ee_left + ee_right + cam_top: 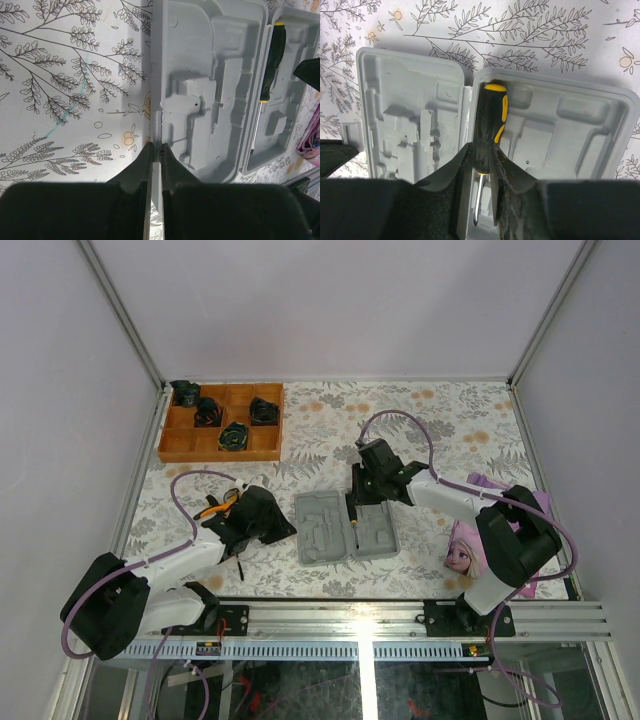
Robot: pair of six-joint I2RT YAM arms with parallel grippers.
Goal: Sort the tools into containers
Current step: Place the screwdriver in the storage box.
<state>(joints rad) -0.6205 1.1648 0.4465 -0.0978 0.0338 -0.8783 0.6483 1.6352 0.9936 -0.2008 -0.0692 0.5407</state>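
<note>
At the near left of the worktop (440, 420), the left gripper (155, 150) is seen with its fingers pressed together and the grey case's left latch between them. Its tips are close to the left rim of the grey case (320, 530). The orange-handled pliers (220, 504) are found on the worktop just behind that gripper. The case is laid open near the middle of the worktop, toward the near edge. The black-and-yellow screwdriver (490, 117) is lodged in the case's right half, along the hinge. The right gripper (481, 152) is held over the lower end of the handle with its jaws part-way apart, and no grasp is shown. In the far left corner an orange tray (215, 455) is set, with black items (233, 436) in several compartments.
</note>
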